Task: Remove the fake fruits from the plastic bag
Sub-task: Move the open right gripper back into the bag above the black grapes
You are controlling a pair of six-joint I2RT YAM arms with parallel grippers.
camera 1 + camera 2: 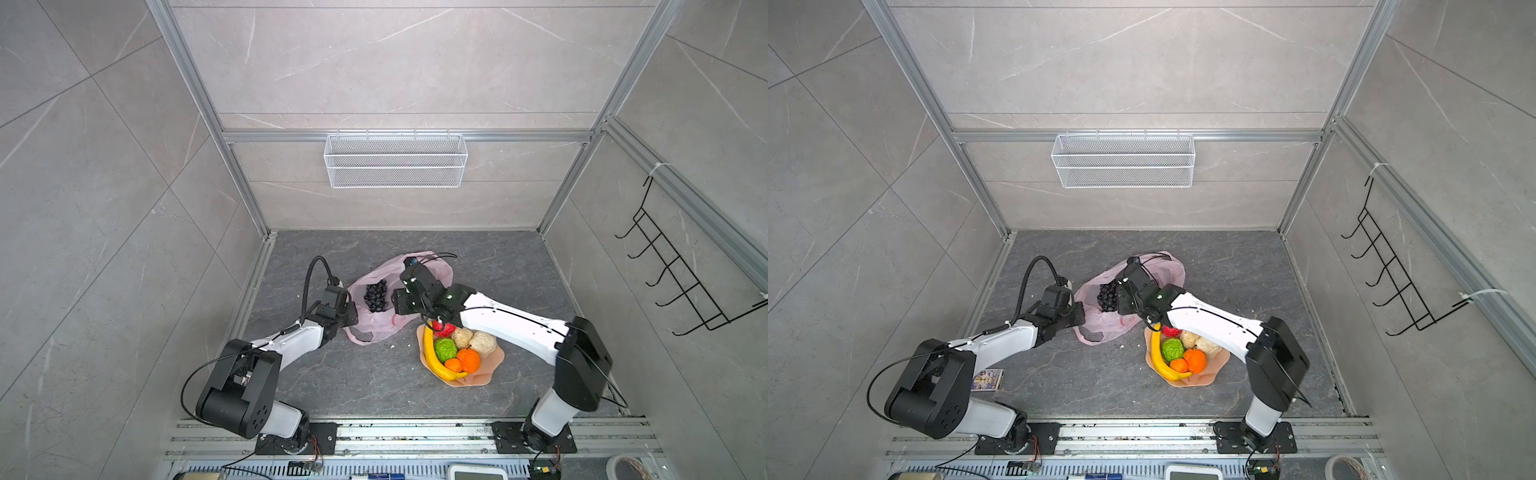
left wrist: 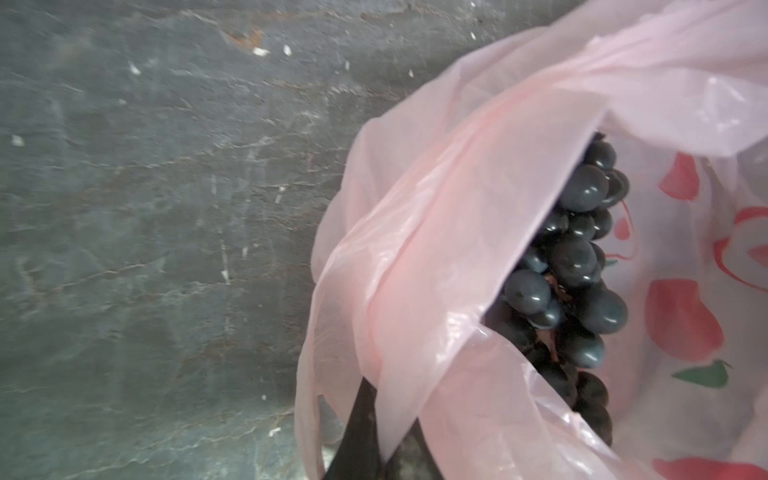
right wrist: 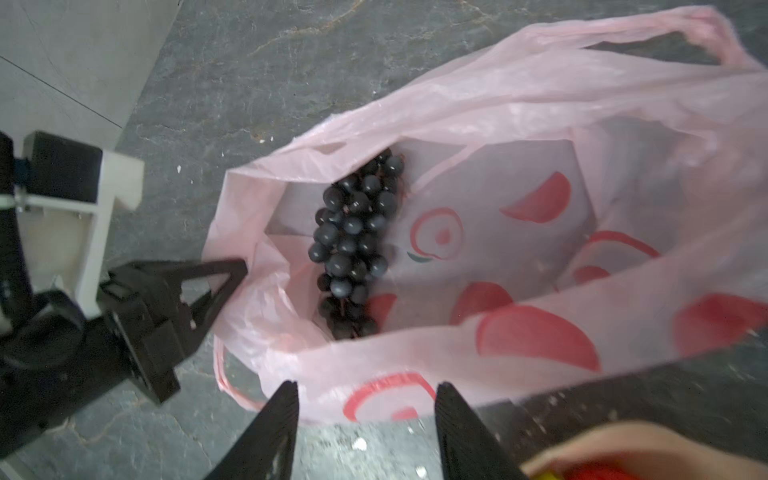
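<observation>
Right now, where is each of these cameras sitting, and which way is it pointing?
Top views: high over the front rail, looking down; left arm and right arm both show.
Left wrist: on the left arm, beside the pink plastic bag, facing the grape bunch; the dark left jaws, shut on the bag's film, show.
Right wrist: on the right arm above the bag's mouth, looking in; the open right jaws and the left jaws show.
Shared: both wrist views see the grape bunch inside the bag.

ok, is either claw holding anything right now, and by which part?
Left claw is shut on the plastic bag, pinching the rim of its mouth beside the grape bunch. Right claw is open and holds nothing.
</observation>
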